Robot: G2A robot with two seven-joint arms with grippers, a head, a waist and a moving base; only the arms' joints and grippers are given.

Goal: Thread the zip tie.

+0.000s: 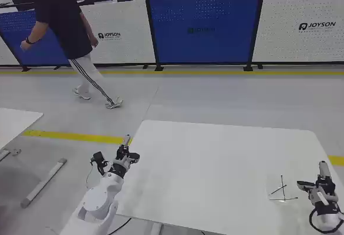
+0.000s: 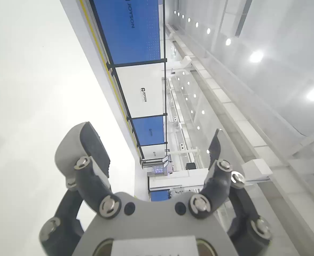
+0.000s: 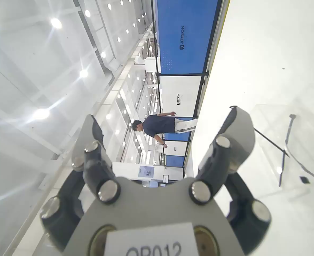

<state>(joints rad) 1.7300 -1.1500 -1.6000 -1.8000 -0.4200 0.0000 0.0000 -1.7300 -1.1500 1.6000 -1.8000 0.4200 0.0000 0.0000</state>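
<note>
Top view: I have the right gripper (image 1: pixel 322 174) hanging well above the table, just to the right of the clear tray (image 1: pixel 270 183). The zip ties (image 1: pixel 282 189) lie crossed inside that tray, thin and flat against its floor. My worry is this: if I come down on the crossing I may pinch two ties at once, or knock the light tray and send it sliding. A flat tie could also slip off the pads. On this gripper the fingers (image 3: pixel 239 126) are spread wide, holding nothing and touching nothing. The left gripper (image 2: pixel 151 131), well apart from the tray, is also wide open and empty.
</note>
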